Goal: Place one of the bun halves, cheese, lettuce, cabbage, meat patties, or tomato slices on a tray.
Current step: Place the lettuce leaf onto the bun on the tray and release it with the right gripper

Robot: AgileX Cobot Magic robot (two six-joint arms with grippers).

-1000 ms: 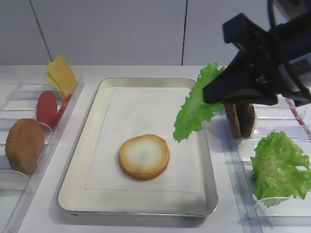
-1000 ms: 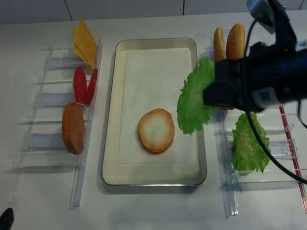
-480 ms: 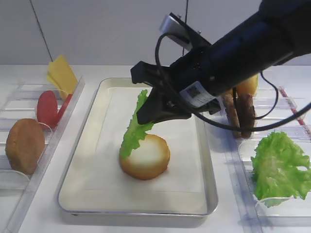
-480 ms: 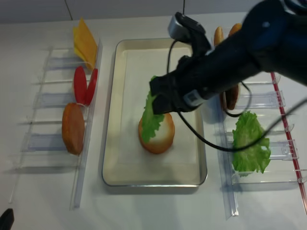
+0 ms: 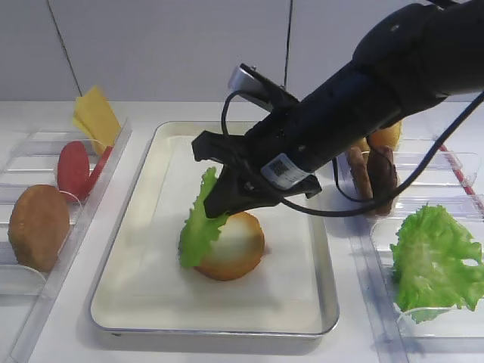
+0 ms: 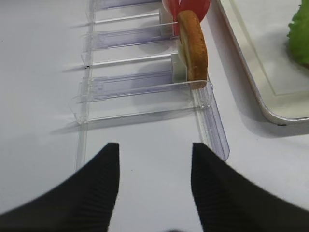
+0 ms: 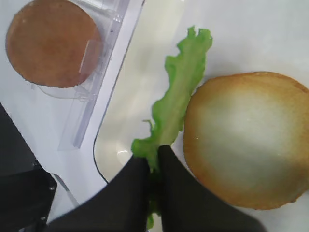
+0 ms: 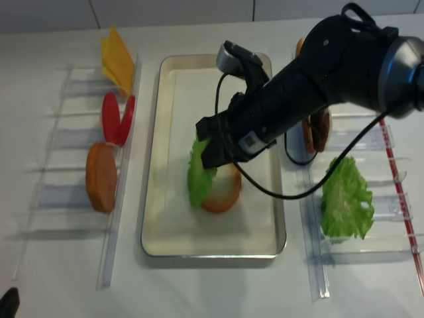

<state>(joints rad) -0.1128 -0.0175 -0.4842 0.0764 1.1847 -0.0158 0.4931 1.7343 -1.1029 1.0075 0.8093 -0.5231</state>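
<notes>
My right gripper [image 5: 221,203] is shut on a frilly bright green lettuce [image 5: 198,227] leaf, pinching one edge of it between the fingertips [image 7: 145,166]. The lettuce [image 7: 179,92] hangs on edge against the left side of a bun half [image 5: 236,246] lying pale face up on the paper-lined tray [image 5: 121,280]. The leaf's lower rim reaches the paper by the bun half [image 7: 246,150]. My left gripper [image 6: 153,151] is open above bare tabletop in front of the left rack, holding nothing.
The left rack holds yellow cheese [image 5: 94,113], red tomato slices [image 5: 73,170] and a brown bun half [image 5: 36,225]. The right rack holds meat patties [image 5: 376,178], a bun [image 5: 387,136] and a bigger wavy green leaf [image 5: 435,257]. My right arm spans the tray's right half.
My right gripper has carried the lettuce from the tray's right rim leftward and down, and the leaf now leans on the bun half's left side. The left gripper's position is unchanged.
</notes>
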